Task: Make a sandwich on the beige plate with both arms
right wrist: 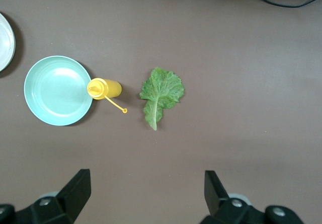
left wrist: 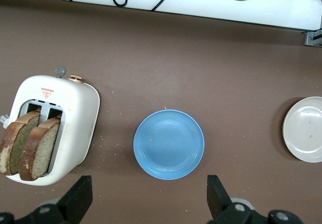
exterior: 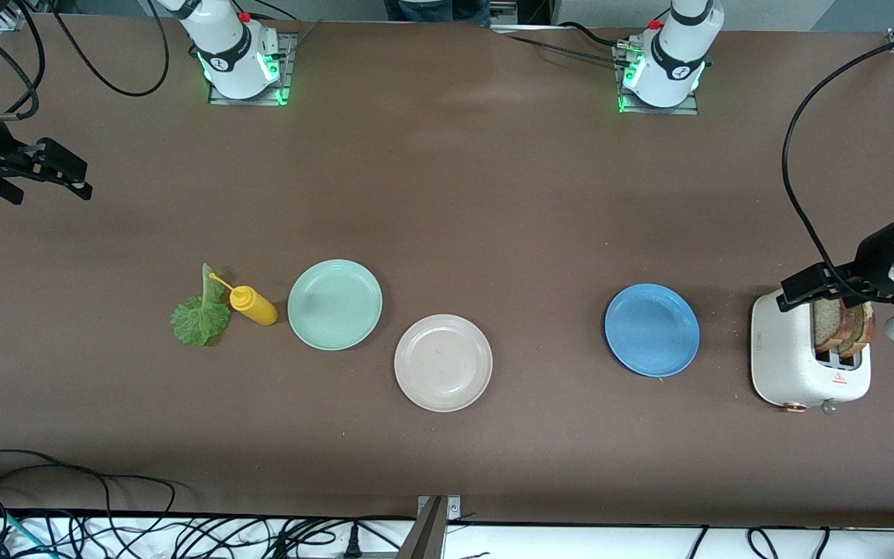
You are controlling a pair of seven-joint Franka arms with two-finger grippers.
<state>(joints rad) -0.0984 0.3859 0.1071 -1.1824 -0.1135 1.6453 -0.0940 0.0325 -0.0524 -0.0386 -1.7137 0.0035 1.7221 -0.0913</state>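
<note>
**Both hands wide and empty, sandwich parts still apart**

The beige plate (exterior: pixel 443 362) sits bare near the middle of the tabletop, toward the edge closest to the front camera. Nothing on it yet.

Two bread slices (exterior: pixel 844 324) stand upright in the slots of a white toaster (exterior: pixel 800 361) at the left arm's end of the tabletop. A blue plate (exterior: pixel 652 330) lies between toaster and beige plate.

The lettuce leaf (exterior: pixel 202 317) lies flat toward the right arm's end, touching or just beside a yellow squeeze bottle (exterior: pixel 253 304) lying on its side. A mint-green plate (exterior: pixel 334 304) sits next to the bottle, close by the beige plate.

Left hand (exterior: pixel 812 286) hangs high above the tabletop, to one side of the toaster, fingers spread wide, holding nothing. It looks meant for the bread.

Right hand (exterior: pixel 47 171) hovers above the tabletop's edge at its own end, fingers wide, empty, well apart from the leaf. Seems to be waiting.

The split looks deliberate: bread to one arm, leaf to the other, plate between.
</note>
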